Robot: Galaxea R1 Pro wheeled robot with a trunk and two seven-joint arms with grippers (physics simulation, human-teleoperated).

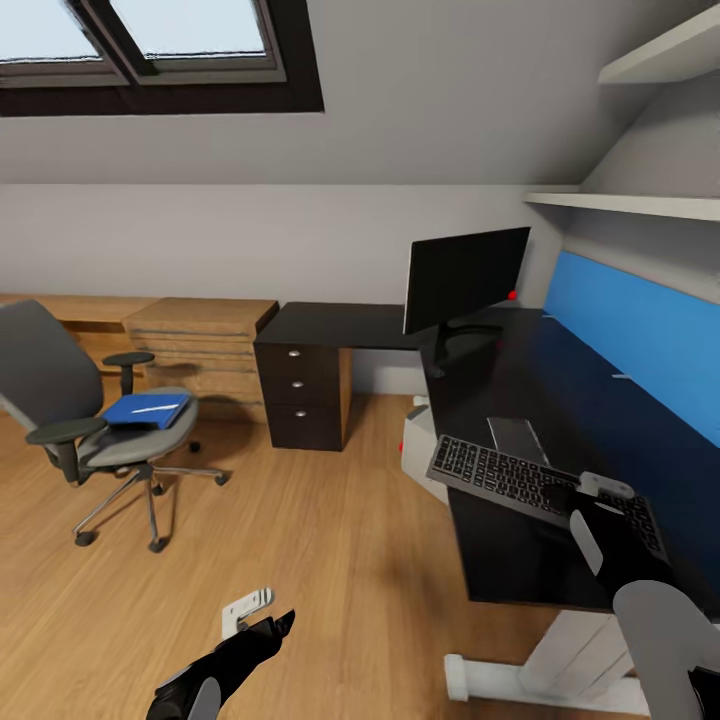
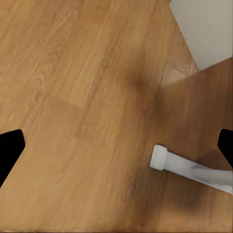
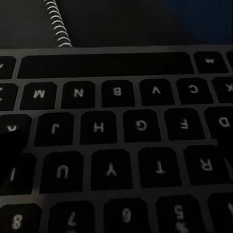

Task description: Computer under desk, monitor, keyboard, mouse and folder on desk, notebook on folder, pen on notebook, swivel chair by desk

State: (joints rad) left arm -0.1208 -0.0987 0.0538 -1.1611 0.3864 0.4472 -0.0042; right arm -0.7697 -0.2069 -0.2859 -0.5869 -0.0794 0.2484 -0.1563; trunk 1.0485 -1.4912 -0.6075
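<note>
Table [image 1: 520, 400]: a large L-shaped one with a glossy black top fills the right side of the room, a blue panel [image 1: 640, 340] along its right edge and a dark three-drawer unit [image 1: 300, 395] under its far left end. A white leg [image 1: 540, 675] and foot show at its near end; the left wrist view shows the foot [image 2: 189, 170] lying on the wooden floor [image 2: 87, 97].

Chair [image 1: 85, 420]: grey, padded, with black armrests and a chrome star base, standing on the floor at the left, well apart from the table. Behind it along the far wall is a light wooden cabinet [image 1: 205, 345].

Monitor [image 1: 465, 275]: a wide black screen on a thin stand at the far part of the table, a small red light at its lower right corner.

Computer [image 1: 420, 445]: a light grey case partly visible under the table's left edge.

Keyboard [image 1: 530, 480]: slim and dark, near on the table, tilted, its left end reaching the table's edge. The right wrist view shows its keys [image 3: 116, 126] close up.

Folder [image 1: 145, 410]: bright blue, lying flat on the chair seat.

Notebook [image 1: 517, 438]: thin and grey, on the table just beyond the keyboard; its spiral binding [image 3: 57, 24] shows past the keys.

Right claw [image 1: 592, 500]: over the keyboard's right part; I cannot tell whether it is open or gripping.

Left claw [image 1: 262, 615]: low over the floor, fingers spread apart, holding nothing.
</note>
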